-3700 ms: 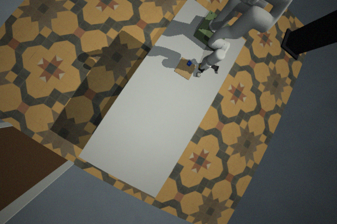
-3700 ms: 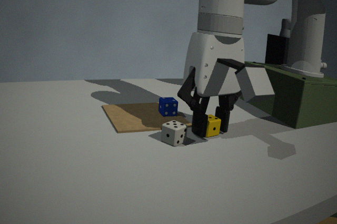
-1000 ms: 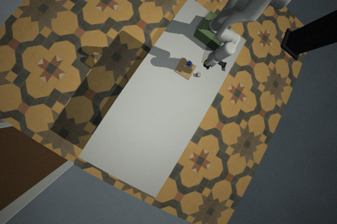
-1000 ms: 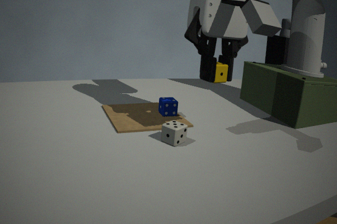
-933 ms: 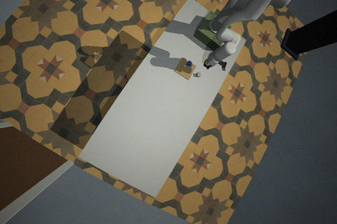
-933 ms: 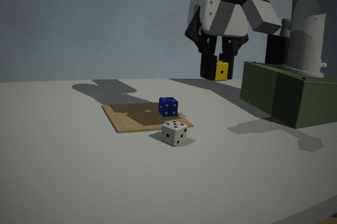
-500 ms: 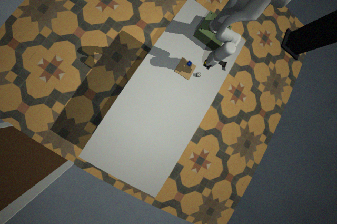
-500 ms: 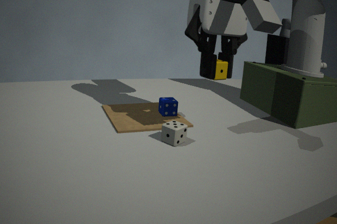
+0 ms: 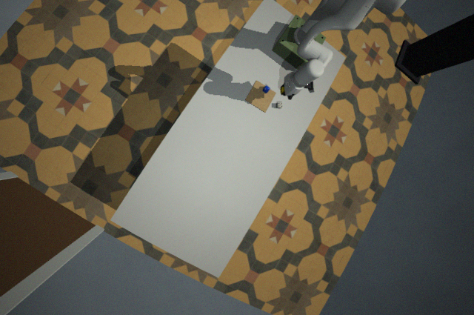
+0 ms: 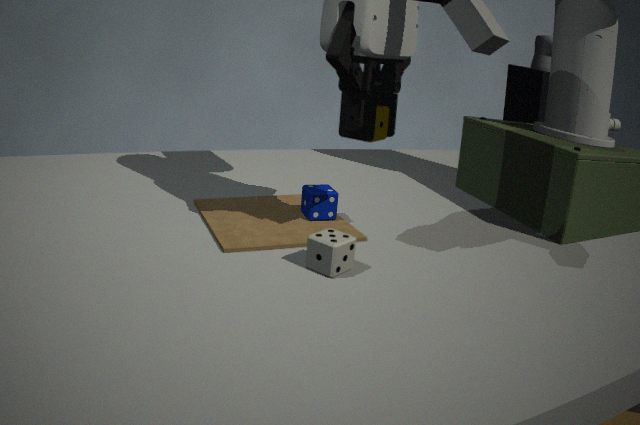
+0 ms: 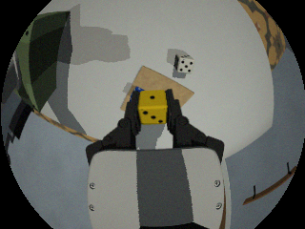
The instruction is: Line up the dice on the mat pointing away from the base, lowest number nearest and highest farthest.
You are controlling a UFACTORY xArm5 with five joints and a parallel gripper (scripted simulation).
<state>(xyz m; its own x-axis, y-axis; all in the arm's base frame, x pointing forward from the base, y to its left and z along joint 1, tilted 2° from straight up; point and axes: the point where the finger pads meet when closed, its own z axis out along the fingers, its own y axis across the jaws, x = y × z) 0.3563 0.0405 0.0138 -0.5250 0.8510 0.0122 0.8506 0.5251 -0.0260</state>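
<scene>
My gripper (image 9: 286, 91) (image 10: 376, 125) (image 11: 152, 98) is shut on the yellow die (image 9: 283, 90) (image 10: 381, 123) (image 11: 152, 107), raised above the table beside the mat. The die's three-pip face is toward the palm; one pip shows on a side. The tan mat (image 9: 264, 105) (image 10: 248, 234) (image 11: 176, 91) lies flat. The blue die (image 9: 266, 89) (image 10: 319, 202) (image 11: 138, 90) rests on it near the base-side edge, a four on its side; its top pips are hard to read. It is partly hidden in the wrist view. The white die (image 9: 278, 104) (image 10: 330, 252) (image 11: 184, 63) lies on the table just off the mat, five up.
The green base block (image 9: 290, 51) (image 10: 516, 187) (image 11: 45, 57) with the arm on it stands beyond the blue die's side of the mat. The white table (image 9: 218, 173) (image 10: 180, 332) extends far away from the base. A black post (image 9: 436, 49) stands beyond the table.
</scene>
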